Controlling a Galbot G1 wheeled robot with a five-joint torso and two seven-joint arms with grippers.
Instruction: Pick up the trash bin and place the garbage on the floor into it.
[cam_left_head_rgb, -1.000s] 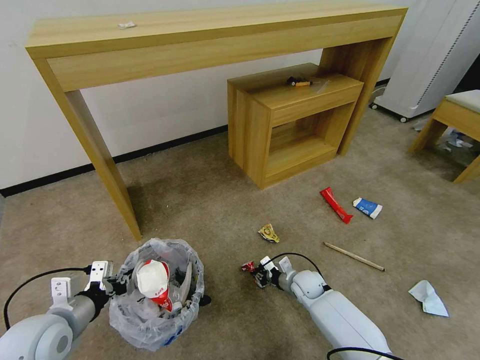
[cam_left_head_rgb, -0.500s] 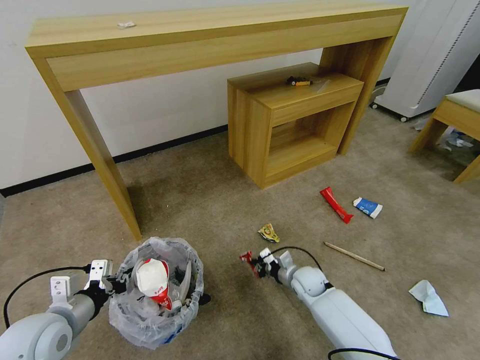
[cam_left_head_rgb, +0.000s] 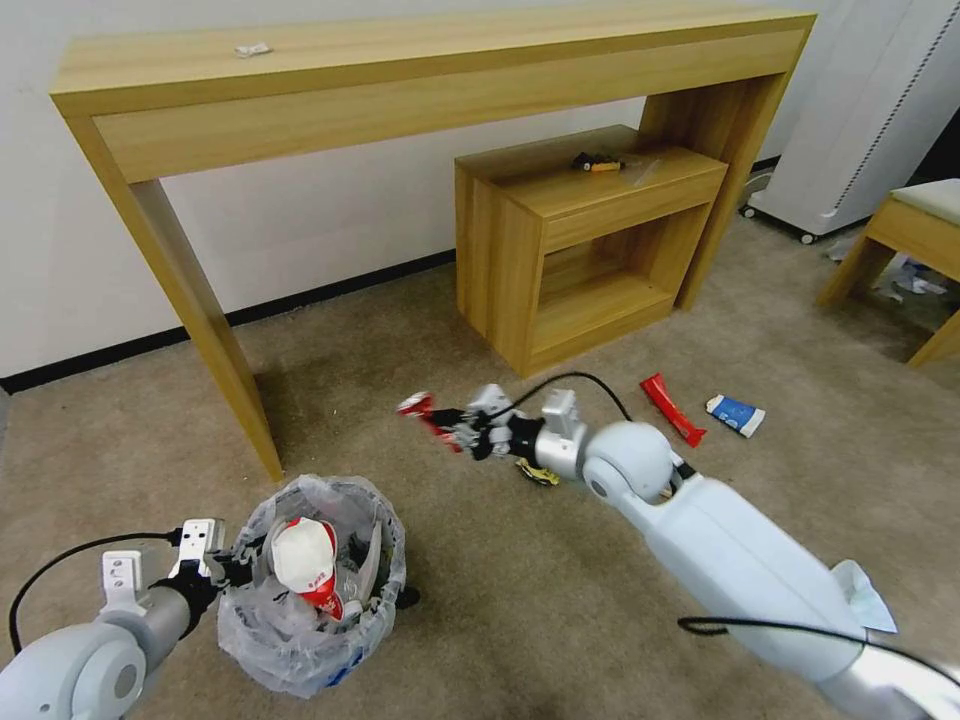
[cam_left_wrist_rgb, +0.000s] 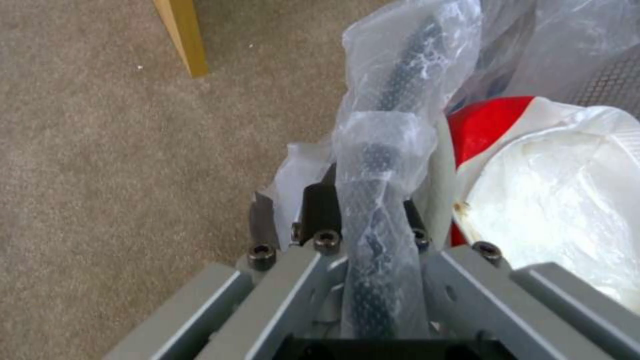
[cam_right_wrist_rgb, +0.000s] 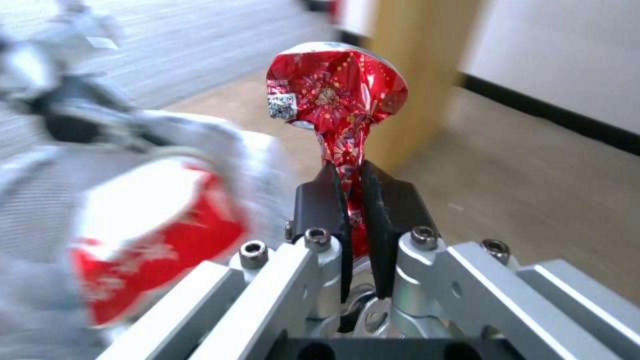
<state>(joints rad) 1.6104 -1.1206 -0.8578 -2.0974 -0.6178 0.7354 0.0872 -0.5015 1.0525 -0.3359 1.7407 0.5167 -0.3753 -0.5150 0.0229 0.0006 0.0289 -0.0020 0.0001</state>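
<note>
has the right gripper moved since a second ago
Yes. The right gripper, shut on a red wrapper, has risen off the floor and swung up-left, toward the long table's leg.

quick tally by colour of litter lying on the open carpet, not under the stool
red wrapper: 1
yellow wrapper: 1
blue-white cup: 1
light-blue mask: 1
light-brown stick: 1
total: 5
Not counted: the held red wrapper in the right tool.

A long light-wood console table (cam_left_head_rgb: 420, 70) stands against the white wall (cam_left_head_rgb: 300, 215), with a smaller open-fronted wooden side cabinet (cam_left_head_rgb: 580, 240) tucked under its right end.
</note>
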